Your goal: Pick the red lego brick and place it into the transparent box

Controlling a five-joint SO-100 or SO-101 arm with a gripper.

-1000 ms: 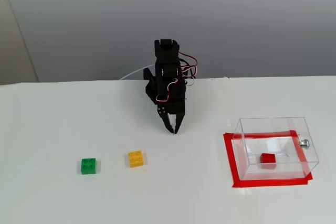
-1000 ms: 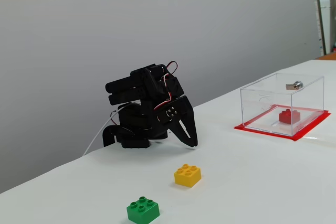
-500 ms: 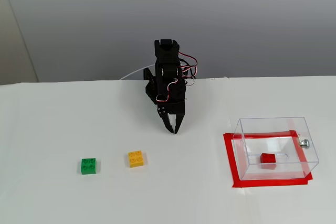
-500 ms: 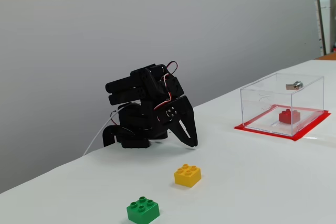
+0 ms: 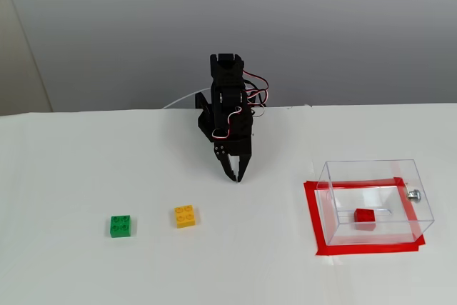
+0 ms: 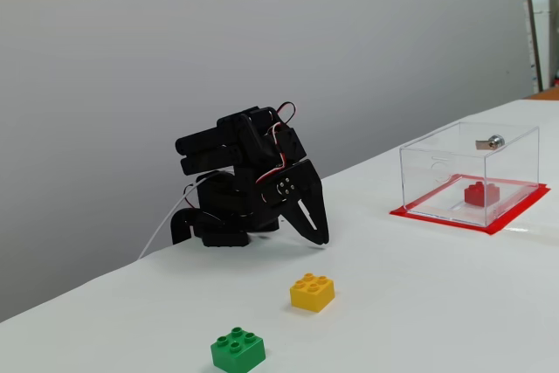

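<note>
Nothing has shifted across the last second: the red lego brick (image 5: pixel 365 217) sits on the floor of the transparent box (image 5: pixel 421 205), and the arm is folded back at its base with the gripper (image 5: pixel 235 177) empty, tips together, well apart from it, so the job looks done. From the low fixed view the box's clear walls glare a little, and the green brick (image 6: pixel 238 349) and yellow brick (image 6: pixel 312 291) lie untouched
</note>
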